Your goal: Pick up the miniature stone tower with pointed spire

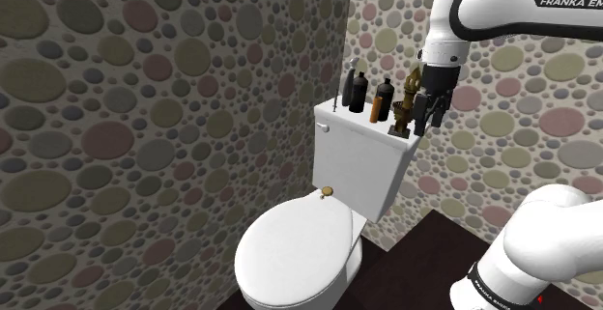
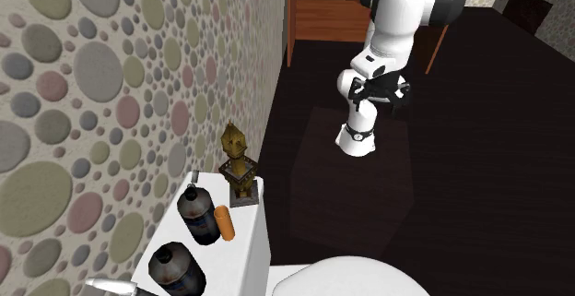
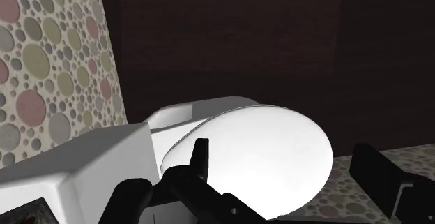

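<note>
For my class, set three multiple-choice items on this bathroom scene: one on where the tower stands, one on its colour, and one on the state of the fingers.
1. Where does the tower stand?
A on the toilet tank's top; B on the toilet lid; C on the floor.
2. What colour is the tower?
A blue; B golden-brown; C white.
3. How are the fingers of the gripper?
A shut on the tower; B shut on a bottle; C open.

Key:
1 A: the shoulder view shows it upright at the tank's end.
2 B: both exterior views show it golden-brown.
3 C: in the wrist view the fingers stand apart, clasping nothing.
</note>
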{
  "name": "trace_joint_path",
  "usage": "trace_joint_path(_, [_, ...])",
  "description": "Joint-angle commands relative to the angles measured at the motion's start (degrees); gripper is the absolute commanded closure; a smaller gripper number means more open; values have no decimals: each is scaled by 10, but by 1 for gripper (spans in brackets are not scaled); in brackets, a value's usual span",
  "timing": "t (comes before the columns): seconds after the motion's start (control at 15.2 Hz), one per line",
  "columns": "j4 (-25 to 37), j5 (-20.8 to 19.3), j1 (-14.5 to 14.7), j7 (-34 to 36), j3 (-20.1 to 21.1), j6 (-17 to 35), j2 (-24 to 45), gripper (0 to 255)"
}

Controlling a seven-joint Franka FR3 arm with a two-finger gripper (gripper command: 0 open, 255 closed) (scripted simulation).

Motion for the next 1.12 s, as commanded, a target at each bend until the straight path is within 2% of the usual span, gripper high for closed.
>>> trace_joint_path(0.0, [0, 0, 0, 0, 0, 0, 0, 0])
trace_joint_path(0.53, [50, -48, -33, -45, -57, 100, 73, 0])
trace_joint_path(1.06, [127, -65, -56, -89, -114, 186, 157, 0])
